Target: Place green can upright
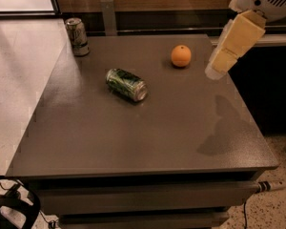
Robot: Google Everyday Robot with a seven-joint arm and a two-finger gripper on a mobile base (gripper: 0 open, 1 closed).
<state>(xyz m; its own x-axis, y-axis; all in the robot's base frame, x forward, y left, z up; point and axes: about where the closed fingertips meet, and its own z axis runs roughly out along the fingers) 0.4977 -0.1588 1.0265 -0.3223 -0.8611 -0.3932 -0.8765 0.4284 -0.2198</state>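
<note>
1. At the far left, a pale glossy floor (19, 80) runs alongside a dark grey table (133, 142) that fills most of the view.
2. On the table's far left corner stands a silver-grey can (77, 36) with a pale label. It is upright, close to the edge.
3. Right of it and nearer the camera, the green can (126, 84) lies on its side on the tabletop, left of centre. Its sides are dark green with white patterning. One silver metal end faces the lower right, and the can's length runs diagonally toward the upper left. Nothing touches it.
4. Further right, toward the far edge, sits an orange (181, 56), well apart from the green can.
5. At the upper right, the robot's cream-coloured arm (243, 32) slopes down from a white housing. Its gripper (213, 72) hangs above the table's right side, just right of the orange and well apart from the green can. It holds nothing; whether it is spread or pressed together cannot be told.
6. Below the gripper, a dark shadow (224, 128) falls on the tabletop near the right edge.
</note>
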